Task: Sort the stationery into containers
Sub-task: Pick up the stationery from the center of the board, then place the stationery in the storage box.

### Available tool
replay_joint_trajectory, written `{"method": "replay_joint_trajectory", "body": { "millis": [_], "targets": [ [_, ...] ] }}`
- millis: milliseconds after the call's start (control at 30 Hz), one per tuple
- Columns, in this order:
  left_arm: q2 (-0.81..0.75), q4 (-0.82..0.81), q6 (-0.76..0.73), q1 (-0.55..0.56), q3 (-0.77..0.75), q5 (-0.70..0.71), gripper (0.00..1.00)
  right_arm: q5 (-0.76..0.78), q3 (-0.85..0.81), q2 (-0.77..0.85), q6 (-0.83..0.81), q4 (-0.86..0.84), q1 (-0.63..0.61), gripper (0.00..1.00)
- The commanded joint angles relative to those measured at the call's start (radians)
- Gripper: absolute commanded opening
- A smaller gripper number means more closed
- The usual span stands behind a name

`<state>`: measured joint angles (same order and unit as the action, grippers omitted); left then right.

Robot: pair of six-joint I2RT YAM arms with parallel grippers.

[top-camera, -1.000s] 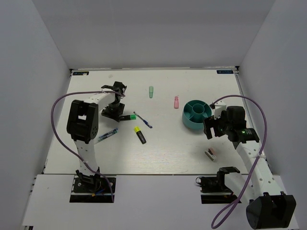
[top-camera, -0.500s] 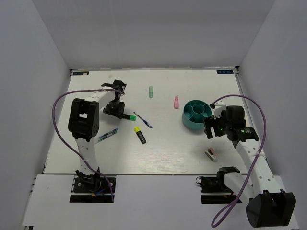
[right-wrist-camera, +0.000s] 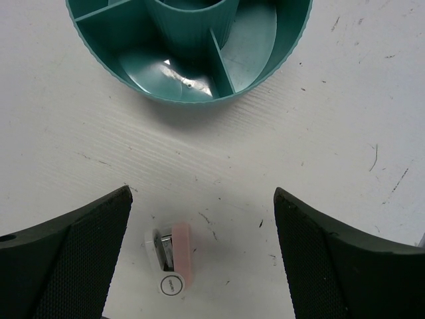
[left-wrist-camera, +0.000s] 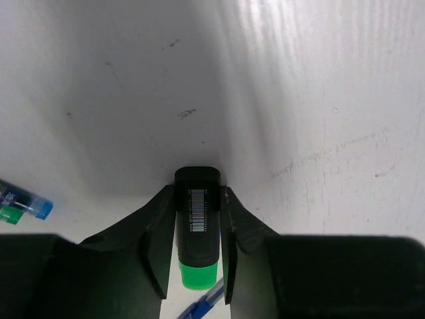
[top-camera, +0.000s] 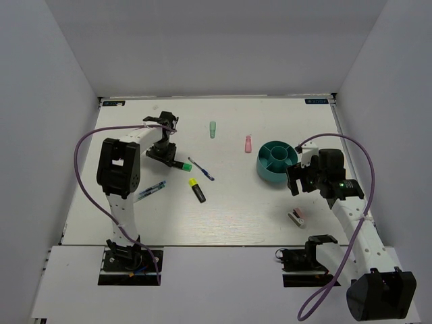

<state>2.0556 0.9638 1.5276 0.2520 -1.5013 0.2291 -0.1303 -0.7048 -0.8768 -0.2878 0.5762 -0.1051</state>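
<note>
Left gripper (left-wrist-camera: 198, 194) narrower than a second ago, jaws now pinching highlighter (left-wrist-camera: 197, 229); right gripper (right-wrist-camera: 202, 194) unchanged, wide open, empty.
Highlighter lies flat; long axis diagonal; green cap toward pen (top-camera: 201, 169).

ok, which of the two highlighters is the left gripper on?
The black-green highlighter: it lies between the fingers of the left gripper, green cap toward the blue pen. The black-yellow highlighter lies on its own, clear of that gripper.

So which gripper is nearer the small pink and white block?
Right. The right gripper hangs close by the block, on the organiser's side; the left gripper is far across the table, around the green highlighter.
</note>
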Motion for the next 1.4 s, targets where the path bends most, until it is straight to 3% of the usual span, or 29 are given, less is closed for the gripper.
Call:
{"method": "replay_joint_trajectory", "body": {
  "millis": [0, 100, 133, 167, 233, 267, 433, 567, 733, 967, 1200, 1367],
  "targets": [
    [-0.038, -0.071, -0.142, 0.004, 0.009, 0.029, 0.00, -0.011, -0.018, 0.019, 0.010, -0.022, 0.004, 0.89],
    [-0.112, -0.126, -0.309, 0.024, -0.022, 0.022, 0.00, -0.014, -0.015, 0.022, 0.012, -0.026, 0.002, 0.89],
    [-0.130, -0.151, -0.398, 0.030, -0.025, 0.009, 0.00, -0.012, -0.015, 0.024, 0.012, -0.027, 0.001, 0.83],
    [-0.181, -0.205, -0.435, 0.064, -0.033, 0.010, 0.00, -0.012, -0.012, 0.022, 0.012, -0.029, 0.004, 0.55],
    [-0.227, -0.259, -0.609, 0.096, -0.043, 0.010, 0.00, 0.006, -0.007, 0.024, 0.016, -0.035, 0.004, 0.12],
    [-0.251, -0.323, -0.650, 0.160, -0.053, 0.019, 0.00, 0.014, -0.004, 0.024, 0.025, -0.053, 0.002, 0.00],
    [-0.311, -0.532, -0.972, 0.326, -0.071, 0.036, 0.00, 0.101, 0.008, 0.019, 0.070, -0.091, 0.002, 0.00],
    [-0.301, -0.704, -1.139, 0.494, -0.085, -0.026, 0.00, 0.242, 0.016, 0.027, 0.122, -0.136, 0.005, 0.00],
    [-0.270, -1.056, -1.314, 0.616, -0.025, -0.013, 0.00, 0.423, 0.034, 0.036, 0.164, -0.211, 0.005, 0.00],
    [-0.154, -1.275, -1.409, 0.730, -0.096, 0.045, 0.00, 0.475, 0.048, 0.041, 0.170, -0.240, 0.005, 0.00],
    [-0.045, -1.424, -1.410, 0.750, -0.114, 0.032, 0.00, 0.501, 0.053, 0.056, 0.164, -0.259, 0.005, 0.00],
    [0.007, -1.403, -1.397, 0.754, -0.160, 0.030, 0.00, 0.505, 0.057, 0.062, 0.162, -0.265, 0.002, 0.00]
  ]
}}
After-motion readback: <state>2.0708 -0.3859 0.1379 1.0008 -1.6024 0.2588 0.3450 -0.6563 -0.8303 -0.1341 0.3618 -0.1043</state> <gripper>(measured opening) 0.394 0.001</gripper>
